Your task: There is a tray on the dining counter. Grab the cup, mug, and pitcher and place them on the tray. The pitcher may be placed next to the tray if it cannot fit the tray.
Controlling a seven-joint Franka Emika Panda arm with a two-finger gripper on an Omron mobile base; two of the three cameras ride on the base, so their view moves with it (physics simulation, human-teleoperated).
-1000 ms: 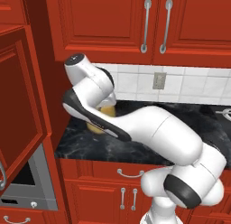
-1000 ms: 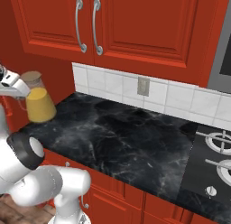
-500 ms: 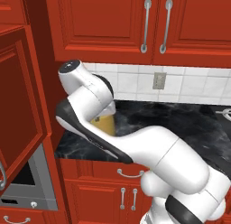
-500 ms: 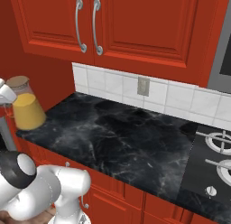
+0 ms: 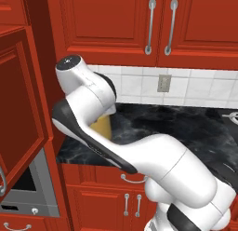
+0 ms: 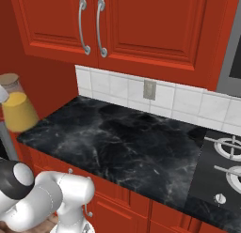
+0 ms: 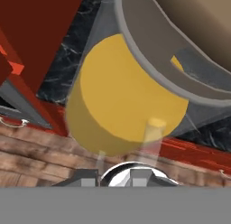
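The pitcher point(image 6: 17, 107) is a clear vessel with a tan-grey rim and mustard-yellow fill. It hangs at the left end of the wall counter point(image 6: 127, 143), by the red side panel. My gripper point(image 7: 113, 175) looks down along it and is shut on it near the rim; a bit of the hand shows at the picture's left edge. In the hand view the pitcher point(image 7: 122, 96) hovers over the counter's front edge, with wooden floor below. My arm hides most of the pitcher point(image 5: 103, 126) in the left base view. The tray, cup, mug and dining counter are out of view.
Red upper cabinets point(image 6: 117, 25) hang over the black marble wall counter. An open red cabinet door point(image 5: 21, 118) stands at the left, with an oven point(image 5: 28, 197) below. A stovetop point(image 6: 226, 166) lies at the counter's right end. A tiled backsplash with an outlet point(image 6: 149, 89) runs behind.
The pitcher has travelled left along the counter with my gripper, toward the counter's left end and front edge. My arm has swung round to the left.
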